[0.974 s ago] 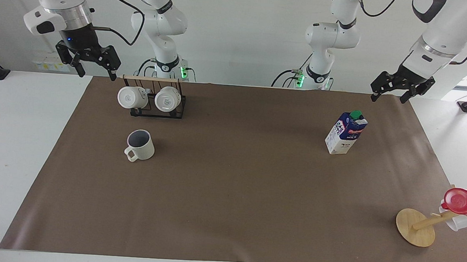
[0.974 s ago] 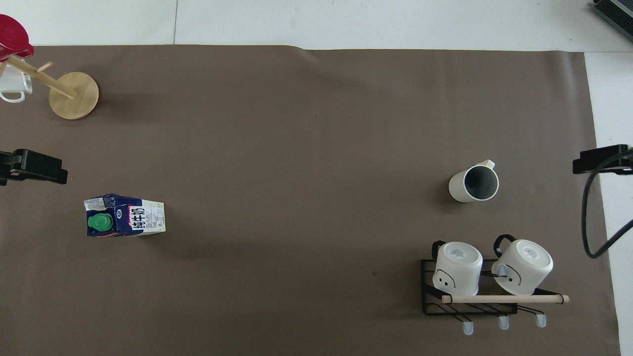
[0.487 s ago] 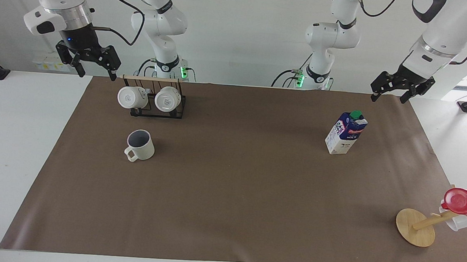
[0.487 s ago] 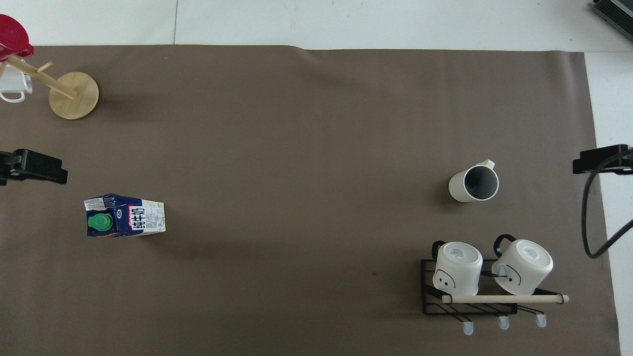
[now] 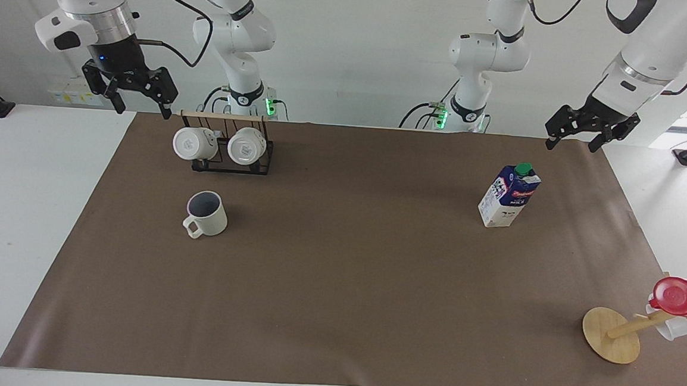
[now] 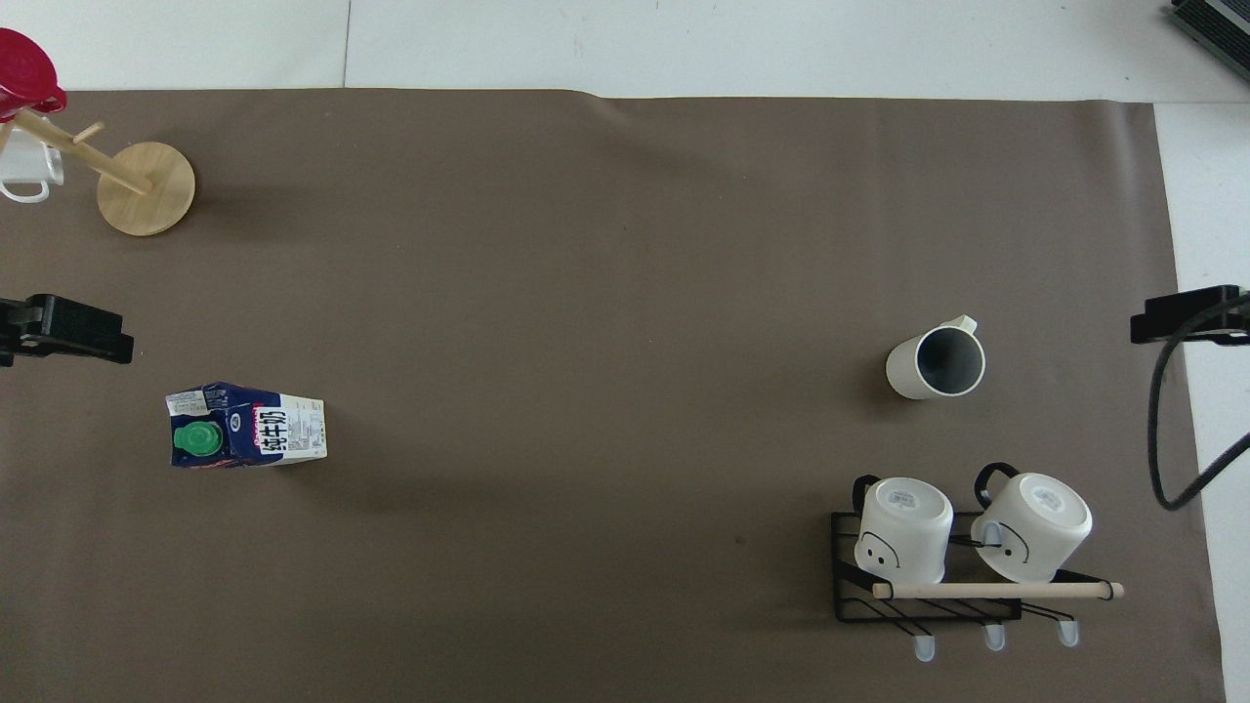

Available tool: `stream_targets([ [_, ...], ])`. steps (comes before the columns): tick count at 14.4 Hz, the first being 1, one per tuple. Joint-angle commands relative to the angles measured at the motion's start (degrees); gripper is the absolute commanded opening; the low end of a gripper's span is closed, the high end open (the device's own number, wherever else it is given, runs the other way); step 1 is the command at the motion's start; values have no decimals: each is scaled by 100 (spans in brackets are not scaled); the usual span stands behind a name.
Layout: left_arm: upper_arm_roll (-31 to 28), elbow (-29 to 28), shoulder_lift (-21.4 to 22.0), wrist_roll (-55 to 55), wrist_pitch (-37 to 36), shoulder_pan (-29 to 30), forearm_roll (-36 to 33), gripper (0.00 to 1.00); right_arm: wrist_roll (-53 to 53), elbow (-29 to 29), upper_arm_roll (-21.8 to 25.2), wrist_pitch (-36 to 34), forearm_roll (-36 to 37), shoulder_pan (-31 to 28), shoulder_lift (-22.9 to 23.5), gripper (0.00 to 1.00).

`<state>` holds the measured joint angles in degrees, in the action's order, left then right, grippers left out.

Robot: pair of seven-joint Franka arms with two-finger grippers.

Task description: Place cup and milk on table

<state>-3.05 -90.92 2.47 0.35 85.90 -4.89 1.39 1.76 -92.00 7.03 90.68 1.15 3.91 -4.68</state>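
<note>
Brown mat (image 5: 337, 288) covers most of the table (image 5: 20, 209), and everything sits on it. Nothing has changed over the last second: both arms parked, no object shifted.

Right gripper (image 5: 137, 104) hangs high above the table, at the right arm's end, about level with the standing cup; jaws spread, empty. Left gripper (image 5: 579, 142) hangs above the middle of the mat's edge at the left arm's end; jaws spread too, empty.

The rack holds two white mugs (image 5: 191, 143) on their sides. The wooden cup tree (image 5: 612, 335) with a red cup (image 5: 680, 297) stands far from the robots, toward the left arm's end.

Milk (image 5: 508, 196) stands upright on the mat, toward the left arm's end, well apart from the left gripper. Cup (image 5: 205, 214) stands upright, mouth up, handle pointing away from the robots, just farther from the robots than the rack.

My read: both items are down and released, with no motion. Task looks complete, or the arms are idling before any further move.
</note>
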Motion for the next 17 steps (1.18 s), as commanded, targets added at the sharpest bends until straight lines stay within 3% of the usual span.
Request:
stream_targets([
  [1,-3,75,17,-53,-64,-3,-77,100,70,-108,-35,134,-9,-31,-42,100],
  [17,-3,75,17,-53,-64,-3,-77,100,87,-186,-35,134,-27,-31,-50,100],
])
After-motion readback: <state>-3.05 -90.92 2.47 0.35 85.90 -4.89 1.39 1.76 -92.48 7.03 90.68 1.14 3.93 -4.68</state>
